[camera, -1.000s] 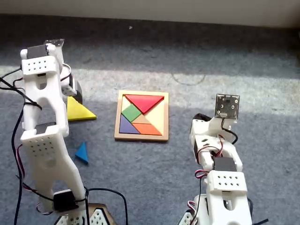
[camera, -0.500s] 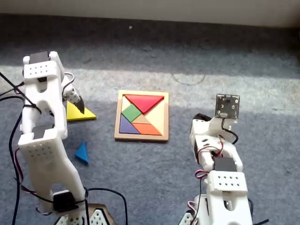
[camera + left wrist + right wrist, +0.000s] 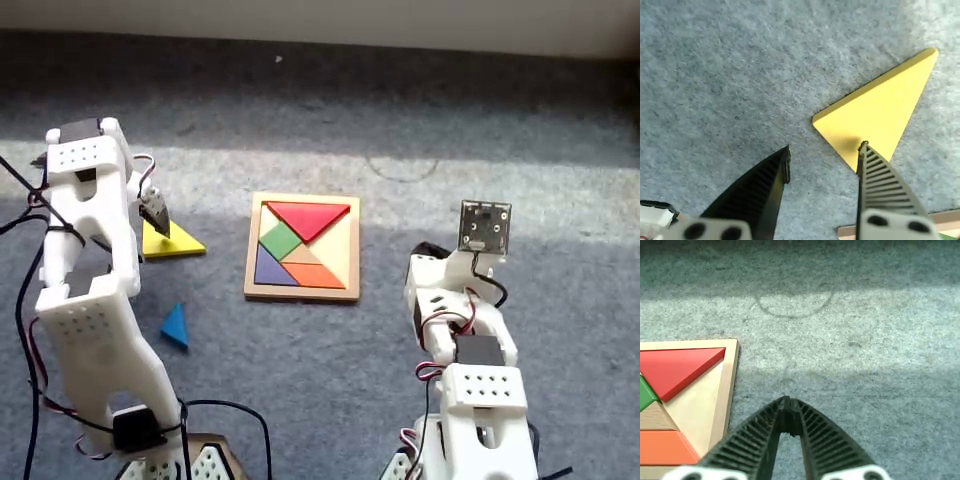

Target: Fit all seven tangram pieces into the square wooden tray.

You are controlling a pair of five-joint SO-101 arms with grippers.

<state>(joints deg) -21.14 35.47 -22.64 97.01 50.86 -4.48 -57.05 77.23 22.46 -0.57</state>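
Grey carpet (image 3: pixel 450 150); tray (image 3: pixel 302 293) holds five pieces (image 3: pixel 305 218).

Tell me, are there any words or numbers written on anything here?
No words, numbers or signs can be read anywhere.
The square wooden tray, the yellow triangular piece and the small blue triangular piece are plain.
The small square board on the right arm: any print is too small to read.
The faint ring on the grey carpet is just a mark, not a letter.
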